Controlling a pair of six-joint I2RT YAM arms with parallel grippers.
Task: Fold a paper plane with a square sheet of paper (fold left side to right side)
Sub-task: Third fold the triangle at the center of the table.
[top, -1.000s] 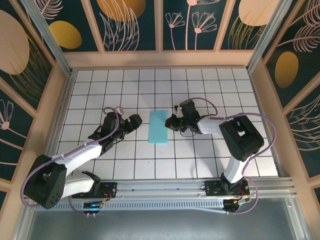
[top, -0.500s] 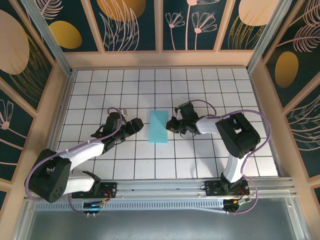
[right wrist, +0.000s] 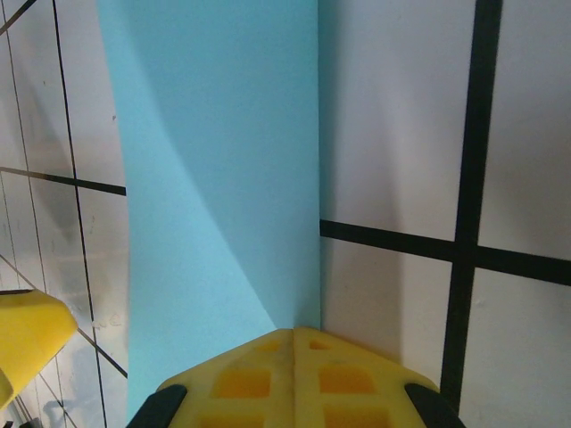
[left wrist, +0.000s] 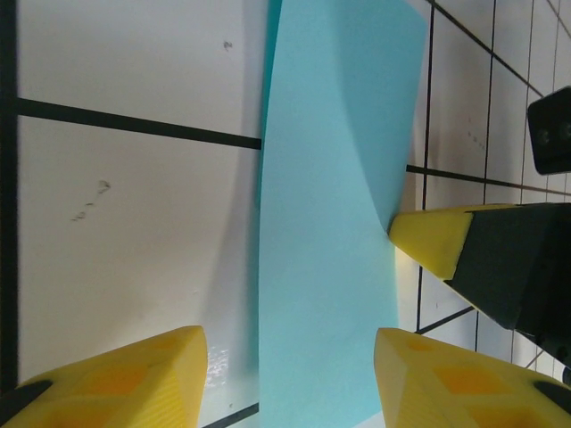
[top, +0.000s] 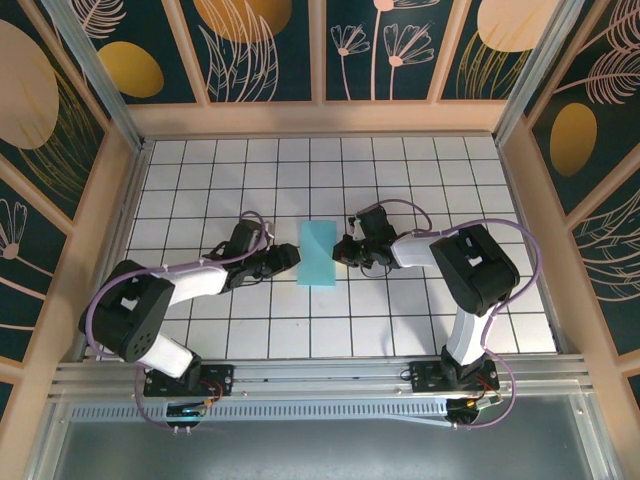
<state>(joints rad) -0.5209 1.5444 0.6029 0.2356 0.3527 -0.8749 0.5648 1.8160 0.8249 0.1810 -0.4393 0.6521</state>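
So the paper sits pretty much in the middle of the table. It's a narrow upright turquoise rectangle, about one grid tile wide and two long, with its long sides running away from the arm bases. It's plain with no marks. From the left wrist the paper shows a soft darker band down its length, and from the right wrist the paper has a diagonal shaded patch, so it may not be lying totally flat. Can't say for sure.

The right gripper is right at the paper's right edge, roughly halfway along. Its jaws are closed: in its own camera the right gripper has both yellow pads pressed together with just a seam between them, and the tip meets the paper's edge. Whether any paper is actually caught in there, I can't tell. The left wrist camera shows that same yellow tip touching the edge.

The left gripper is at the opposite edge, toward the near half of the sheet. Its jaws are partly open. In its own view the left gripper has one yellow finger over bare table and the other overlapping the paper's far side, with the paper between them. One of its fingers pokes into the corner of the right wrist view.

Both arms reach inward from the near edge, with purple cables along them.
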